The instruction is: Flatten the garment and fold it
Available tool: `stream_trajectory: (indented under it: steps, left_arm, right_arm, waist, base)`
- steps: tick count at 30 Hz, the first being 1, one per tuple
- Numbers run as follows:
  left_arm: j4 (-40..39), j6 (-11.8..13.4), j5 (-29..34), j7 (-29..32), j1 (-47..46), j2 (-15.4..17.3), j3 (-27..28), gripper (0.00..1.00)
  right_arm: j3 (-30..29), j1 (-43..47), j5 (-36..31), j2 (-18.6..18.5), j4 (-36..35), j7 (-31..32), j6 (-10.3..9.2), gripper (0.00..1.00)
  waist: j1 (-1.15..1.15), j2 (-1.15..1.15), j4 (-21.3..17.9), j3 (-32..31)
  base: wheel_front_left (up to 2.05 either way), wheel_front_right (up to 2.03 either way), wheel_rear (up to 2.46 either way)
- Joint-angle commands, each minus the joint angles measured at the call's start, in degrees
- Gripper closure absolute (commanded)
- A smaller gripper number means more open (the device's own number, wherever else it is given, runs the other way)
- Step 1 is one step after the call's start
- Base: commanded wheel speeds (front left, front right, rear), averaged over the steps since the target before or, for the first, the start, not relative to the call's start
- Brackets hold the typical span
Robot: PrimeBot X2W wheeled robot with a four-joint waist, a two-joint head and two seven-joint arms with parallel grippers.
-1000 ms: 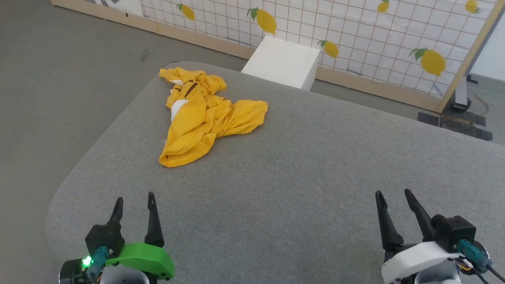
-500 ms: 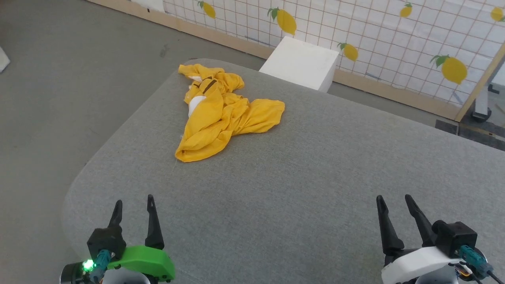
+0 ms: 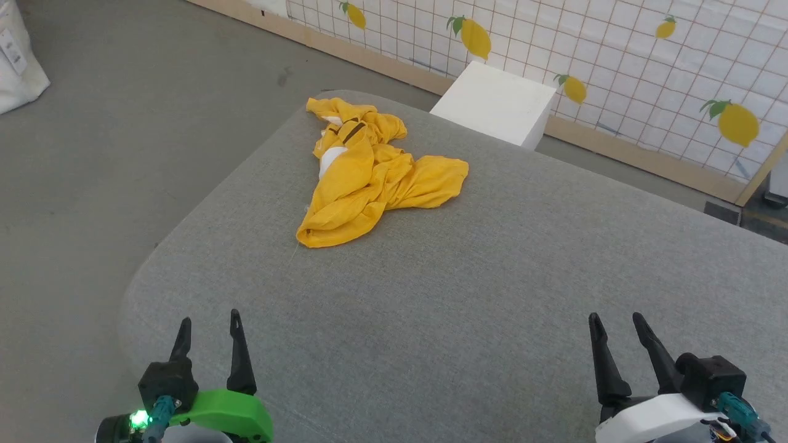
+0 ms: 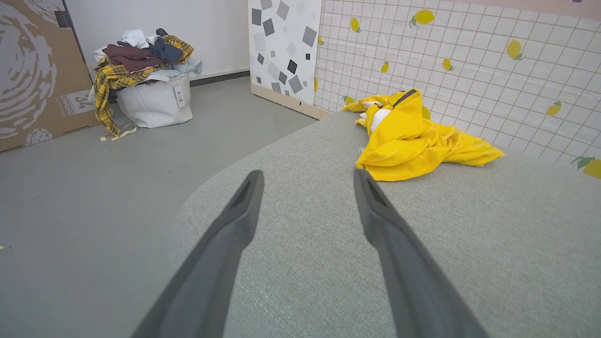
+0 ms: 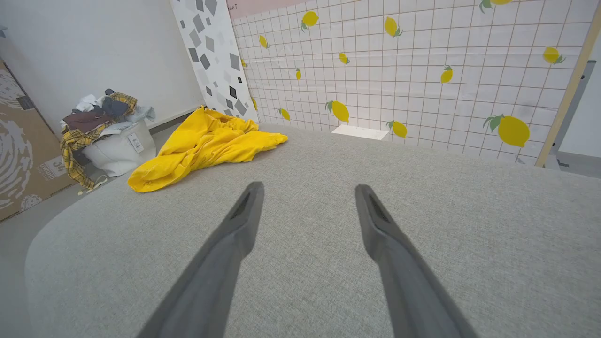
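Note:
The garment (image 3: pixel 369 178), a mustard-yellow T-shirt with white patches and a black stripe showing, lies crumpled in a heap near the far left corner of the grey padded table (image 3: pixel 468 295). It also shows in the left wrist view as the garment (image 4: pixel 413 138) and in the right wrist view as the garment (image 5: pixel 202 141). My left gripper (image 3: pixel 209 320) stands open at the near left edge, well short of the shirt. At the near right my right gripper (image 3: pixel 615 320) is open too, with nothing between its fingers.
A white box (image 3: pixel 495 104) stands on the floor behind the table, before a lemon-print grid panel (image 3: pixel 615 55). A white laundry basket (image 4: pixel 150 101) heaped with clothes sits on the grey floor to the left, beside a cardboard sheet (image 4: pixel 33 70).
The head camera has turned left, so the table and shirt sit further right in the picture. Both grippers stay open and have shifted a little left over the table; the shirt has not moved on the table.

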Motion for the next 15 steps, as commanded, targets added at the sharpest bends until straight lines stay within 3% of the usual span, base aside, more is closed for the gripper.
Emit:
stream_trajectory:
  steps: [1,7,15]
  left_arm:
    - [0.46,-0.22,-0.91,-0.53,0.39,0.34,-0.2,0.0]
    - [1.02,-2.95,-4.04,0.89,-5.85,0.85,-0.72,0.0]
    - [6.23,-8.02,-7.77,6.21,-22.79,4.11,-0.4,0.0]
  right_arm:
    - [-0.04,0.88,0.73,0.0,0.32,-0.76,-0.08,0.0]
    - [-0.73,0.58,-0.07,0.0,-0.56,-0.48,-0.09,0.0]
    - [-2.8,-1.2,-3.01,0.0,-4.88,2.52,-0.09,0.0]
  waist:
    - [0.0,0.0,0.28,0.24]
    - [0.0,0.0,0.39,2.37]
    - [0.0,0.0,-3.0,8.96]
  base:
    - [0.0,0.0,0.0]
    - [0.0,0.0,0.0]
    - [0.0,0.0,0.0]
